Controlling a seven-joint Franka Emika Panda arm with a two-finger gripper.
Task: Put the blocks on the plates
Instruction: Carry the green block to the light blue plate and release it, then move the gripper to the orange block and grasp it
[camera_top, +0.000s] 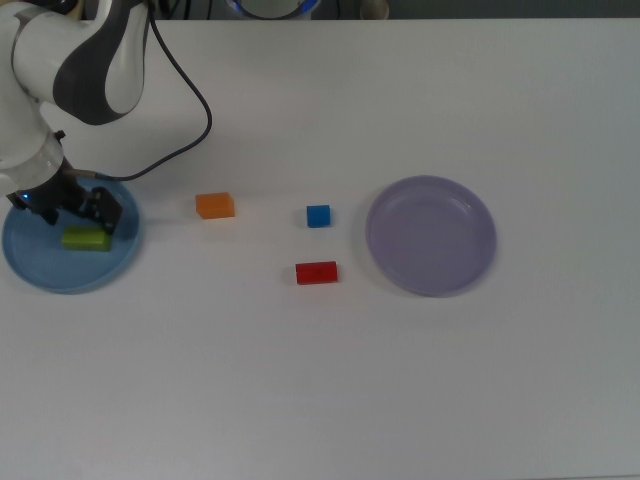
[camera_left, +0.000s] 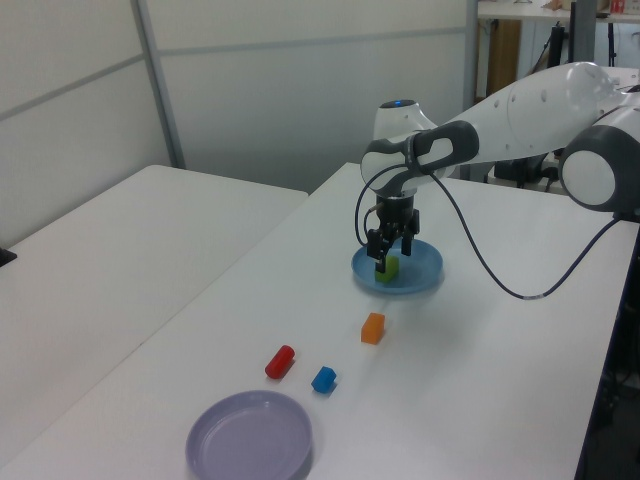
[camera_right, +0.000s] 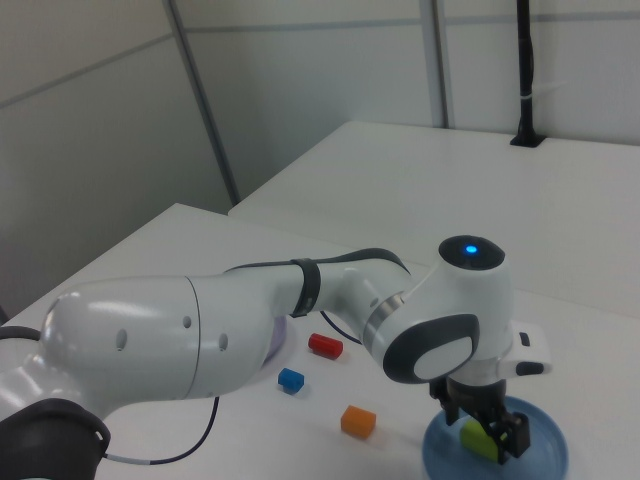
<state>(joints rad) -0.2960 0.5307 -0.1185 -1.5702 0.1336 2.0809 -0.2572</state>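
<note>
Gripper: black two-finger unit on glossy white/grey arm, fingers spread apart, straddling green block w/o clamping it. Green block: oblong, matte, lying flat directly under gripper, inside light blue plate. Light blue plate: round, shallow, smooth rim, beneath gripper. Orange block: oblong brick, near gripper, off plate, toward the top view's right. Blue cube: small, farther on. Red block: oblong, near blue cube. Lavender plate: round, shallow, bare, well apart from gripper. Table: flat, white, smooth. Black cable trails from arm.
</note>
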